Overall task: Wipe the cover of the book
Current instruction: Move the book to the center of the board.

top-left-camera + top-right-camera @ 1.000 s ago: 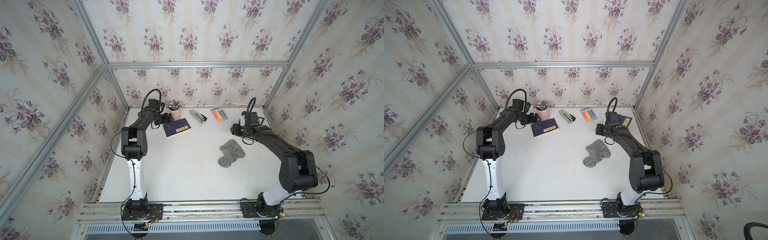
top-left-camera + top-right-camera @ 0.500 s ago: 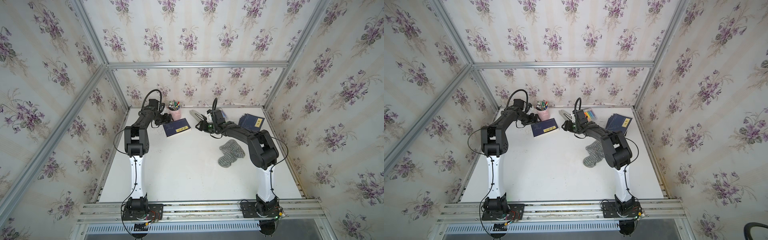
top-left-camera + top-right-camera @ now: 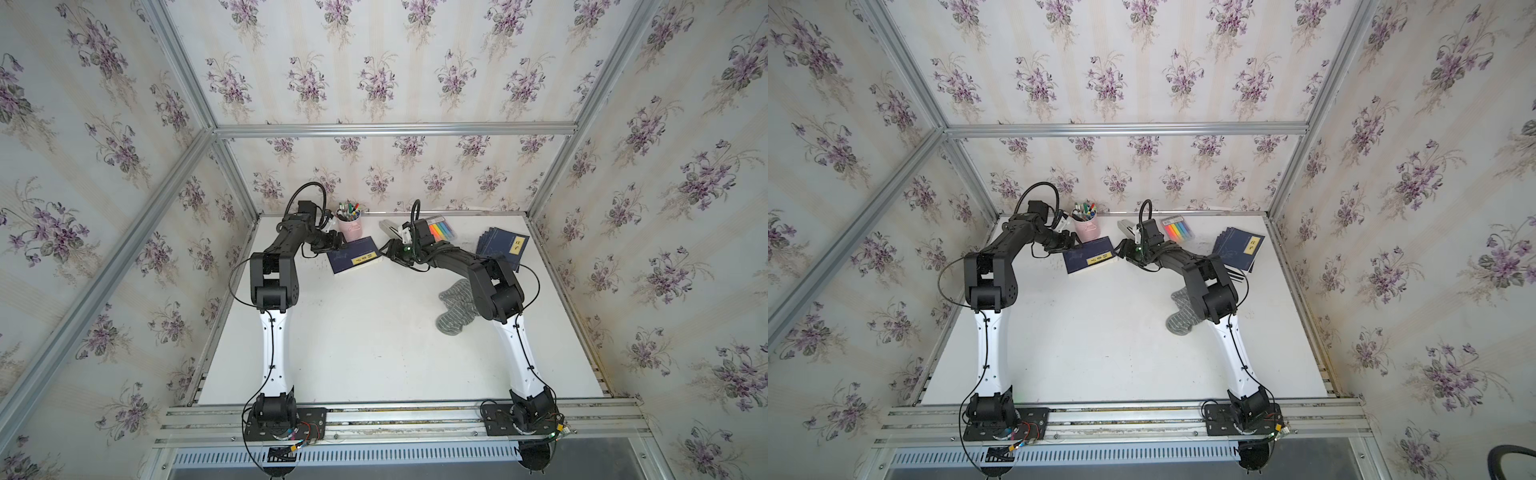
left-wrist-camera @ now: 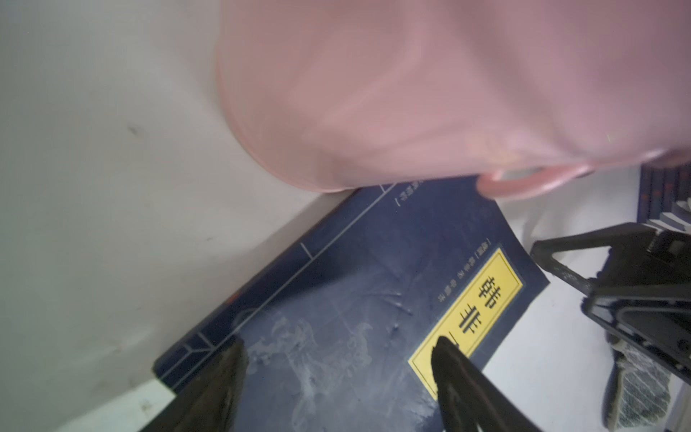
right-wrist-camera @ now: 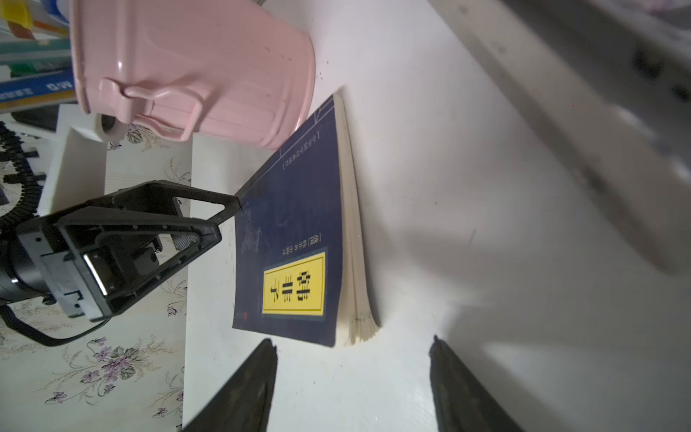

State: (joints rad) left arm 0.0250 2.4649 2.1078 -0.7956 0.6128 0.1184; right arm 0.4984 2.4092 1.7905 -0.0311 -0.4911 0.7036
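The book (image 3: pixel 354 257) (image 3: pixel 1090 259) is dark blue with a yellow label and lies flat near the back of the table. My left gripper (image 3: pixel 338 244) (image 4: pixel 338 348) hovers open over the book's (image 4: pixel 355 291) cover at its left end, one fingertip over the yellow label. My right gripper (image 3: pixel 389 253) (image 5: pixel 353 348) is open just off the book's (image 5: pixel 295 224) right end, with bare table between its fingers. A grey striped cloth (image 3: pixel 457 309) (image 3: pixel 1181 311) lies loose on the table, partly hidden by the right arm.
A pink pen cup (image 3: pixel 348 226) (image 5: pixel 194 71) stands right behind the book and touches its back edge. A stapler (image 3: pixel 388 226), a pack of highlighters (image 3: pixel 442 228) and a fanned stack of blue books (image 3: pixel 503 247) lie along the back right.
The right arm has swung from the right side of the table leftward to the book's right end. The left gripper has stayed at the book and narrowed a little.
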